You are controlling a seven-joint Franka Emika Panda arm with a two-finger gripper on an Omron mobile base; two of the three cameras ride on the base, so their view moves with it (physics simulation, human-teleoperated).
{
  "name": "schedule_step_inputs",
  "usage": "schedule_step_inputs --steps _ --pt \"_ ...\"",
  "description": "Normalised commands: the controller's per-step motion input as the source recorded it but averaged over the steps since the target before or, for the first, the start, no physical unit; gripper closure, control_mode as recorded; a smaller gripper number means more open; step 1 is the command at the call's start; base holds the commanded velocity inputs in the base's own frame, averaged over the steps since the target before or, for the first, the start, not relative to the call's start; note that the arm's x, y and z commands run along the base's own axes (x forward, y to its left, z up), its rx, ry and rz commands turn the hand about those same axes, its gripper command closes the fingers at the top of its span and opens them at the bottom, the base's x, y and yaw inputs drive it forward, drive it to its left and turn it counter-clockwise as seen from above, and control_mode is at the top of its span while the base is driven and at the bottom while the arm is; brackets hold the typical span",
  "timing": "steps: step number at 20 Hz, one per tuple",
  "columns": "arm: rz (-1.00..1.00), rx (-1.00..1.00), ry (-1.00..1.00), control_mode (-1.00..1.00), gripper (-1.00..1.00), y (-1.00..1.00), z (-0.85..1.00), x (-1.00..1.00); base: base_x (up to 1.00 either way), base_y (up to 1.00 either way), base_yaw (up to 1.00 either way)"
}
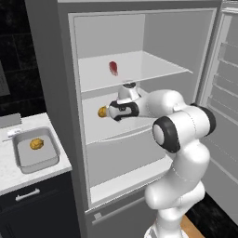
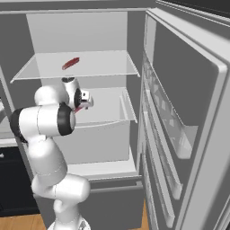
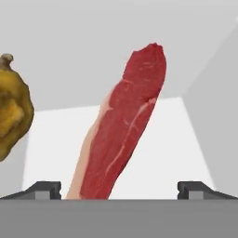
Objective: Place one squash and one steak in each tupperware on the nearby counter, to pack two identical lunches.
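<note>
My gripper (image 3: 119, 190) is open inside the fridge, low over the middle shelf. A steak (image 3: 123, 132), red with a pale fatty edge, lies lengthwise between my fingertips (image 3: 44, 189) and stretches away from the hand. To its left sits a lumpy yellow squash (image 3: 11, 111), which is also just past the gripper (image 1: 109, 111) as the squash (image 1: 102, 112). Another steak (image 1: 113, 68) lies on the upper shelf. On the counter (image 1: 9, 174), a grey tupperware (image 1: 21, 160) holds a squash (image 1: 36, 144).
The fridge door (image 2: 188, 103) stands open on the right, with its door racks well clear of the arm. The glass upper shelf (image 1: 153, 65) hangs just above my hand. The fridge's left wall (image 1: 60, 93) stands between the shelves and the counter.
</note>
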Motion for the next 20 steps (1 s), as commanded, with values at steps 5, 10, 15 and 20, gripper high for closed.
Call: schedule_step_inputs --steps 5,10,15,20 --pt "-0.07 0.02 0.0 -1.0 -1.0 -0.04 -0.25 -0.25 0.0 0.0 0.0" --pt "0.0 0.01 0.0 -1.0 -1.0 -0.2 -0.2 0.0 0.0 0.0 0.0" --pt "0.06 0.01 0.0 -1.0 -1.0 -0.65 0.0 0.0 0.0 0.0 0.0" --pt "0.06 0.05 -0.03 -1.0 -1.0 0.06 0.0 0.0 0.0 0.0 0.0"
